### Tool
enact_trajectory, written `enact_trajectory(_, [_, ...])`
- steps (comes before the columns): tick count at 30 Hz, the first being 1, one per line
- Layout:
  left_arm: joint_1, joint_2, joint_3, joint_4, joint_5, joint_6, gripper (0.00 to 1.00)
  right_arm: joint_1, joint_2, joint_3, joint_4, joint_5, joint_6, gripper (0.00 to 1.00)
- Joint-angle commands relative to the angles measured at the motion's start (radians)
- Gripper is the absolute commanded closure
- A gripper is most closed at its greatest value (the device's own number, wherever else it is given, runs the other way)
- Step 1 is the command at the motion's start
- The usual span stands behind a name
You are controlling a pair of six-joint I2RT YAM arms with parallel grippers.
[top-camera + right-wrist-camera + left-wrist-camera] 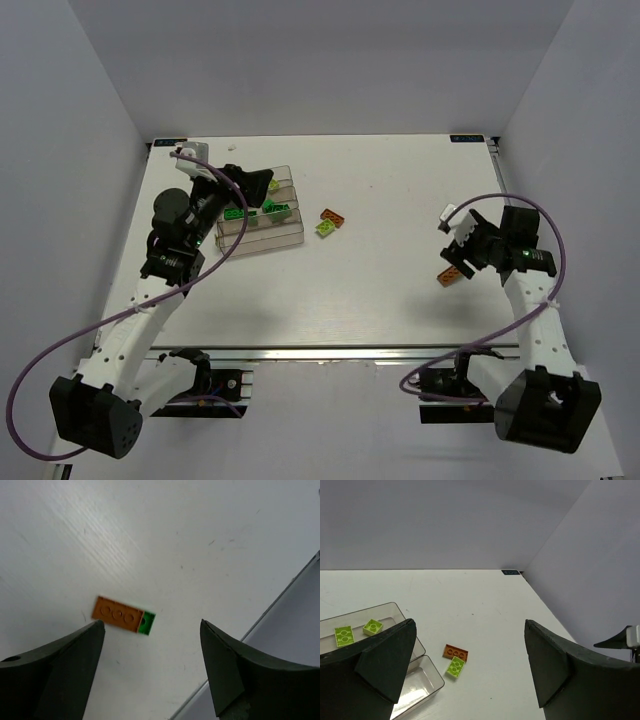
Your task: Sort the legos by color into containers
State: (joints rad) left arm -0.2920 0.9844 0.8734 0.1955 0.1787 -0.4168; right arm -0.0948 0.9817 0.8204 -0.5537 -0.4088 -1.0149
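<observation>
1. Worktop (380, 300): flat, matte white, finely scratched, with plain white walls at the rear and both sides.
2. Containers (270, 232): narrow rectangular bins of clear, thin, glossy plastic, joined side by side in steps. They stand at the left rear of the worktop.
3. Binned bricks: dark green bricks (236, 213) lie in the middle bins. Two lime bricks (343, 635), square and studded, lie flat in a rear bin.
4. Loose pair, just right of the containers: a flat orange brick (455, 652) with round marks on its face, and a small lime brick (455, 666) that touches it or nearly so.
5. Right-hand pair: a long orange brick (119, 614) showing three circles, with a small green brick (146, 623) touching its end. Both lie flat on the worktop.
6. Left gripper (470, 622): dark, wedge-shaped fingers stand wide apart above the containers. Nothing is between them and nothing is touched.
7. Right gripper (151, 626): the fingers are spread wide and hold nothing. It hangs over the right-hand pair, which lies nearer its left finger and clear of both.
8. Edges and room: bare worktop separates the two pairs and surrounds each. The worktop's right edge (280, 607) runs close beside the right gripper.
</observation>
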Motion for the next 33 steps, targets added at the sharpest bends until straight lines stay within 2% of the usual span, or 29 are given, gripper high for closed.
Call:
enact_trajectory(1, [-0.013,-0.016,0.009,0.010,0.015,-0.002,0.02,-0.109,0.091,0.012,-0.211,-0.030,-0.259,0.22])
enact_trajectory(3, [-0.018,-0.012,0.010,0.007,0.018,-0.004,0.02,-0.150,0.155,0.068,-0.280,-0.035,-0.427,0.29])
enact_trajectory(5, [-0.024,-0.012,0.012,0.005,0.018,-0.002,0.02,-0.210,0.227,0.107,-0.325,-0.074,-0.526,0.29])
enact_trajectory(7, [-0.025,-0.015,0.013,0.002,0.013,0.004,0.02,-0.241,0.265,0.115,-0.360,-0.094,-0.716,0.21])
enact_trajectory(8, [-0.026,-0.015,0.013,-0.001,0.008,0.006,0.02,-0.241,0.275,0.114,-0.373,-0.090,-0.770,0.13])
enact_trajectory(10, [-0.027,-0.016,0.015,-0.004,0.005,0.010,0.02,-0.241,0.290,0.094,-0.370,-0.078,-0.899,0.11])
enact_trajectory(14, [-0.027,-0.021,0.015,-0.005,0.005,0.010,0.02,-0.227,0.331,0.103,-0.292,-0.053,-0.933,0.11])
enact_trajectory(27, [-0.027,-0.016,0.018,-0.007,0.010,0.015,0.02,-0.175,0.541,0.177,-0.273,-0.025,-1.008,0.11])
enact_trajectory(33, [-0.027,-0.010,0.019,-0.008,0.008,0.016,0.02,-0.141,0.618,0.203,-0.253,-0.005,-0.978,0.15])
